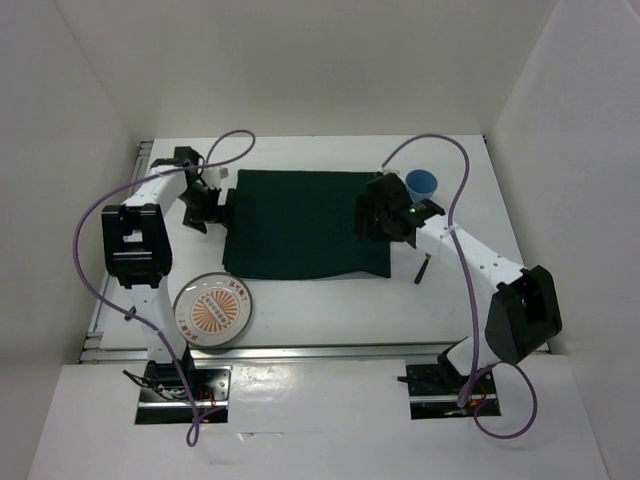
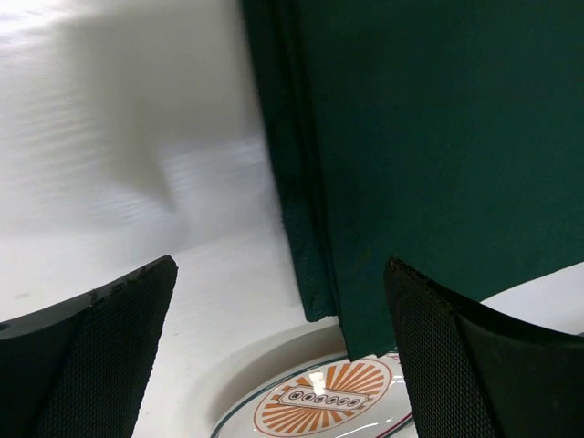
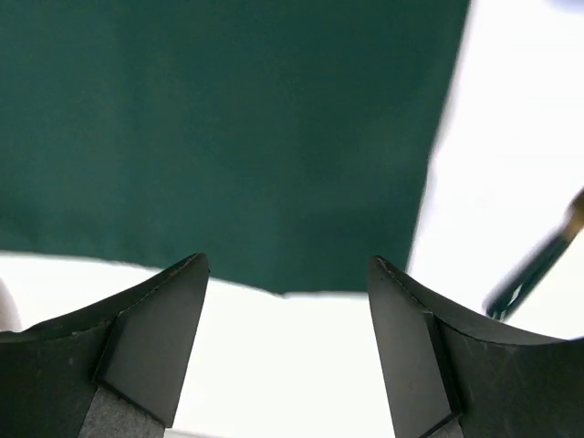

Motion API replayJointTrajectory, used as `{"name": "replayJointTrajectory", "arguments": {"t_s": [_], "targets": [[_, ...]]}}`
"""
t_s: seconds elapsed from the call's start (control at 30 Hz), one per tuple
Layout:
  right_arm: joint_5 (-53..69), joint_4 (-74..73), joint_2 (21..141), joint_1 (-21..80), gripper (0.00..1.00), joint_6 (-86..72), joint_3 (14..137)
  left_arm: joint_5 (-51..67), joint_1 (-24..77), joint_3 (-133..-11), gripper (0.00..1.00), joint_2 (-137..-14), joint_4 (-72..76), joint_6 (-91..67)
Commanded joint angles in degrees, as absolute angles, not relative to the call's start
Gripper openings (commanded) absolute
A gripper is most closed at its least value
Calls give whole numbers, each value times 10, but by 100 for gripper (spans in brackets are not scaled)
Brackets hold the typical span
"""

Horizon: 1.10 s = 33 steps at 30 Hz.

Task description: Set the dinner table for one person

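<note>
White counter [image 1: 330,310] noted across the whole floor of the enclosure, walled in white on three sides. A metal rail [image 1: 300,350] is seen along its near edge, just ahead of the arm bases.

Near-left: a round plate [image 1: 212,310] with an orange sunburst print is laid flat on the counter, touching the cloth.

Left gripper [image 1: 207,207] is positioned at the left edge of a dark green mat [image 1: 300,225]. Its fingers [image 2: 100,356] are spread wide, with nothing held between them. A fold is seen along that mat edge in the wrist view.

The mat is spread flat at mid-counter, its near edge wavy.

Right gripper [image 1: 377,217] is positioned over the mat's right edge. Its fingers [image 3: 155,338] are parted, with nothing gripped.

Far right: a blue cup [image 1: 421,183] is stood upright just beyond the gripper. A thin dark utensil [image 1: 422,270] is laid on bare counter beside the mat's near-right corner; its type cannot be told.
</note>
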<state>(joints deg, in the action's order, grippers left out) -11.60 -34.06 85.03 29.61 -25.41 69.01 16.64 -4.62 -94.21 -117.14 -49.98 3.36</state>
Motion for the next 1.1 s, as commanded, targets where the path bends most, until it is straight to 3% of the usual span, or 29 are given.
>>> {"name": "replayJointTrajectory", "arguments": {"t_s": [0.0,0.1,0.3,0.33,0.43,0.47,0.5,0.63,0.7,0.77,0.8,0.93,0.97,1.0,1.07], "targets": [[-39,-324,820,258,78,-316,615,154,-13,-918,100,-1149,-481,66],[-33,-285,814,237,82,-316,579,91,3,-905,100,-1160,-472,55],[27,-237,836,200,84,-310,521,134,9,-889,100,-1200,-491,59],[34,-223,836,200,84,-310,510,134,15,-889,96,-1200,-491,59],[83,-159,836,187,86,-310,472,113,23,-874,82,-1208,-471,70],[89,-146,836,181,86,-310,465,113,23,-874,74,-1215,-471,70],[89,-120,842,181,87,-310,454,122,23,-879,57,-1222,-476,70],[122,-62,855,176,87,-310,442,152,23,-895,40,-1245,-489,76],[128,-47,864,176,87,-310,442,158,28,-902,25,-1251,-490,82],[128,-19,879,176,87,-310,429,158,28,-902,4,-1251,-490,82],[136,-6,879,176,87,-310,429,158,28,-902,0,-1251,-490,82],[147,46,887,176,61,-321,415,170,28,-907,0,-1256,-490,87],[147,46,880,176,49,-321,415,170,28,-907,0,-1256,-490,87],[133,46,874,176,25,-321,415,170,28,-907,0,-1256,-490,87],[121,23,855,176,6,-315,436,164,28,-907,0,-1241,-490,87]]}}
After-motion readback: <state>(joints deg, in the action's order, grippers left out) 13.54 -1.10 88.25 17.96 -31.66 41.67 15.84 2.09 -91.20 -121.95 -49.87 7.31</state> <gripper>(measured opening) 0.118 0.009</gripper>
